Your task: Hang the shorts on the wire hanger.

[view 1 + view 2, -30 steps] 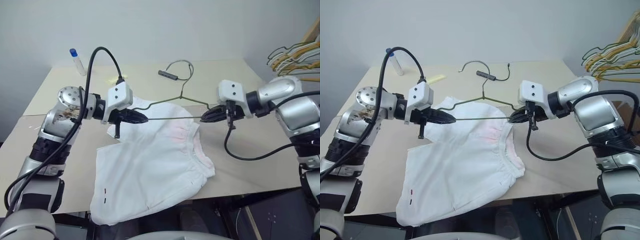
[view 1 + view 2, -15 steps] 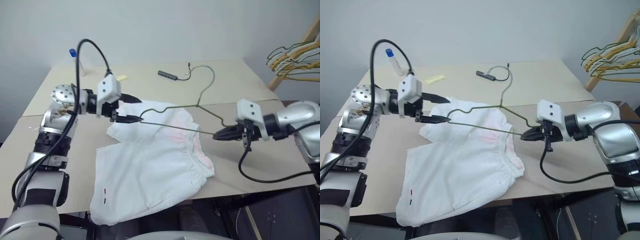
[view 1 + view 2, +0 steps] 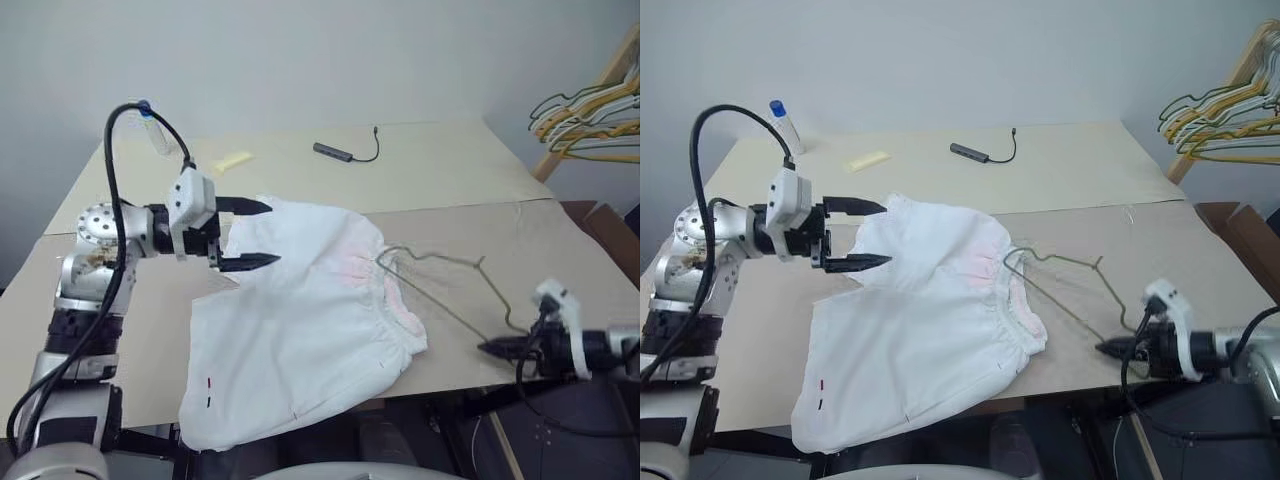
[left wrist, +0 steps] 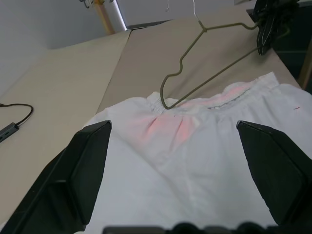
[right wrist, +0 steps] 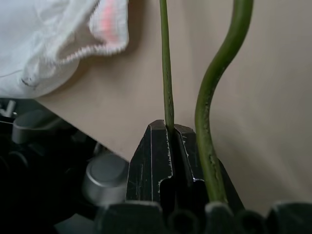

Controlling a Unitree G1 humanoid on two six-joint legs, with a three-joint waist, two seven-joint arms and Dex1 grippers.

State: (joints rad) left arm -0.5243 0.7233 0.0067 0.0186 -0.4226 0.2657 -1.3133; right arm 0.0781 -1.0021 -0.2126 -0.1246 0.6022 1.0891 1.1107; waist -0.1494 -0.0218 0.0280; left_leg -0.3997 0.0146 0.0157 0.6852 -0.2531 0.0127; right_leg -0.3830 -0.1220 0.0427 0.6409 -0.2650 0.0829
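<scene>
White shorts (image 3: 300,330) lie flat on the surface (image 3: 450,170), the wire hanger (image 3: 440,290) poking over their waistband – right end effector (image 3: 1110,348) pinching its wire, left end effector (image 3: 250,235) spread beside the cloth – so feeding the wire inside probably needs the waistband held open.
</scene>
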